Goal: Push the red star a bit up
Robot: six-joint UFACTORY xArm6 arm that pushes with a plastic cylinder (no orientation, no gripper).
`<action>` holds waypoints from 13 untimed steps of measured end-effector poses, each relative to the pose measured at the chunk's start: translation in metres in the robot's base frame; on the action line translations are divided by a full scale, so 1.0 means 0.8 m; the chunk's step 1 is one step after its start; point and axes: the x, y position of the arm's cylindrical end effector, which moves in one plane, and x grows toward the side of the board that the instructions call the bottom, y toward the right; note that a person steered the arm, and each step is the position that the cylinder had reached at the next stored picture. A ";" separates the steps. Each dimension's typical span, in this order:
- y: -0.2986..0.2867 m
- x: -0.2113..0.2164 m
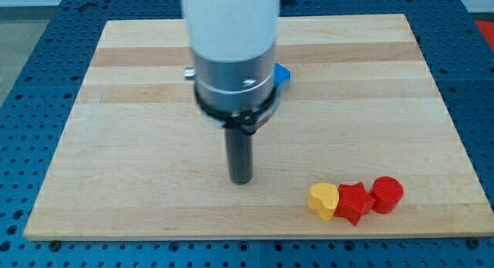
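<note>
The red star [354,202] lies near the view's bottom right on the wooden board [139,137]. It touches a yellow heart-shaped block [324,200] on its left and a red cylinder [387,195] on its right. My tip [241,179] rests on the board to the left of these blocks, well apart from them and slightly higher in the view than the star.
A blue block [282,75] shows partly behind the arm's grey and white body [231,67] near the board's upper middle. Blue perforated table surface [31,36] surrounds the board.
</note>
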 end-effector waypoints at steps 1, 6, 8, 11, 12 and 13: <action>0.035 0.061; 0.190 0.077; 0.198 0.078; 0.198 0.076; 0.198 0.076; 0.198 0.076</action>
